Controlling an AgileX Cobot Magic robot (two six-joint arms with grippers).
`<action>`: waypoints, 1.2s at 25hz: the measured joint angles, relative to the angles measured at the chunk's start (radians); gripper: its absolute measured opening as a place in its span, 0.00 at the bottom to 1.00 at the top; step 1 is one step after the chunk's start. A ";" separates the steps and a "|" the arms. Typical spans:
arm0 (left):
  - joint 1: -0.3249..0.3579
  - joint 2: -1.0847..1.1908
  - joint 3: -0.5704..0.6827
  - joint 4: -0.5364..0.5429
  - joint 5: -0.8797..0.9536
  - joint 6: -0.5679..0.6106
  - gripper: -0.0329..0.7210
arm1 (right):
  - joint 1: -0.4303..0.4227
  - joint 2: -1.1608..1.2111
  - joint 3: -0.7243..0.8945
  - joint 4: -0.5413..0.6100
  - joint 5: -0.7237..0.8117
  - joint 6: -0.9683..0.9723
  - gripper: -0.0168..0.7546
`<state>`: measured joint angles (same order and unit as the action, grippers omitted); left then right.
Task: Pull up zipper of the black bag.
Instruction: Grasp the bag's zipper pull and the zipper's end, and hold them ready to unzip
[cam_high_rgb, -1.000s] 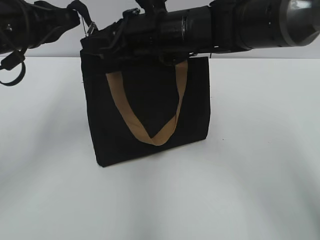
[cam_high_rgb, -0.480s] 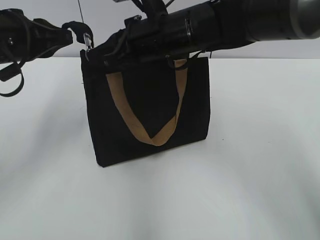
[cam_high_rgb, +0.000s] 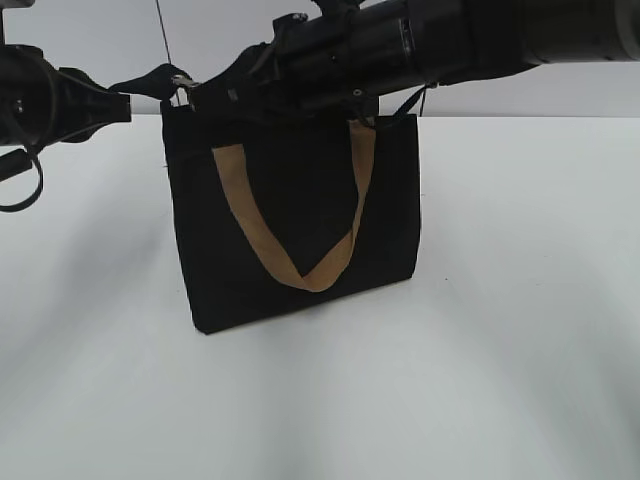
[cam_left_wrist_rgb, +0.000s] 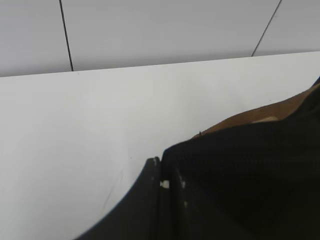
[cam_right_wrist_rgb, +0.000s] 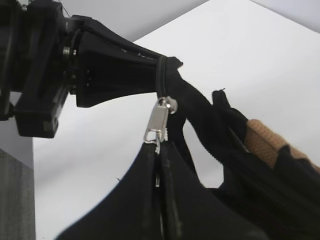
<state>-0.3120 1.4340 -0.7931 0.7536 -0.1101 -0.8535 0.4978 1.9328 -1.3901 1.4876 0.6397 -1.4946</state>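
Note:
The black bag (cam_high_rgb: 300, 230) stands upright on the white table with a tan strap handle (cam_high_rgb: 300, 270) hanging down its front. My left gripper (cam_high_rgb: 125, 95) is shut on the bag's fabric end tab (cam_high_rgb: 155, 80) at its top left corner. In the left wrist view the jaws (cam_left_wrist_rgb: 160, 172) pinch black fabric of the bag (cam_left_wrist_rgb: 250, 165). My right gripper (cam_high_rgb: 200, 95) reaches across the bag's top. It is shut on the zipper's silvery pull (cam_right_wrist_rgb: 159, 122) at the jaw tips (cam_right_wrist_rgb: 159, 155). The pull (cam_high_rgb: 180, 85) sits at the bag's left end.
The white table (cam_high_rgb: 500, 350) spreads around the bag, with a pale panelled wall (cam_left_wrist_rgb: 150, 30) behind. The right arm (cam_high_rgb: 450, 45) lies along the bag's top edge. The left gripper (cam_right_wrist_rgb: 100, 65) shows in the right wrist view, holding the end tab (cam_right_wrist_rgb: 167, 65) taut.
My right gripper has moved slightly right along the bag's top and shut on the pull. My left gripper has drawn back to the left and lower, stretching the end tab.

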 joint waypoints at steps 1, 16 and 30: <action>-0.002 0.000 0.000 0.000 0.003 0.000 0.06 | -0.004 0.000 0.000 -0.001 0.014 0.011 0.00; -0.003 -0.001 0.000 -0.007 0.136 0.001 0.06 | -0.074 0.000 0.000 -0.005 0.154 0.240 0.00; -0.004 -0.001 0.000 -0.012 0.250 0.001 0.06 | -0.219 0.000 0.000 -0.181 0.148 0.290 0.00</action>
<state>-0.3160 1.4326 -0.7931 0.7413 0.1402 -0.8525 0.2791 1.9328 -1.3901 1.3070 0.7874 -1.2047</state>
